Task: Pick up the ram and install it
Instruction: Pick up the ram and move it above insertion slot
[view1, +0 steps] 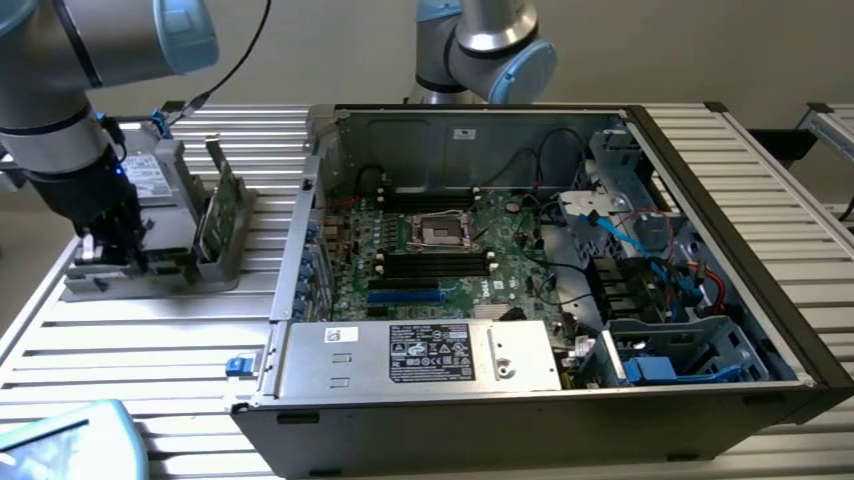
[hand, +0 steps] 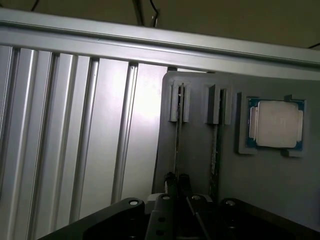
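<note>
At the hand (hand: 177, 179): it sits over one end of the ram (hand: 177, 142); whether it is apart or clamped on the stick, I cannot tell.
Ram: a thin green stick seen edge-on, standing in a slot of the grey holder (hand: 270, 190), its other end caught between two grey guide posts.
Second stick (hand: 215, 150): just beside the ram, parallel to it, in the neighbouring slot of the same holder.
Processor (hand: 276, 124): a square chip with a metal lid, lying flat in a recess of the holder, on the second stick's far side from the ram.
Arm (view1: 54, 120): in the exterior view it reaches down from 11 o'clock onto the holder's 9 o'clock end.
Green card (view1: 222, 215): taller and wider, upright at the holder's 3 o'clock side in the exterior view.
Bench (view1: 134, 350): ribbed aluminium, carrying the holder and the computer case (view1: 534, 425).
Holder to case: the holder is at 9 o'clock of the case, near it but apart.
Case: open, motherboard (view1: 514, 250) facing up.
Black slots (view1: 427, 262): long, lying at 12 and 6 o'clock of the socket (view1: 438, 232).
Power supply (view1: 427, 355): a silver box at 6 o'clock of the board.
</note>
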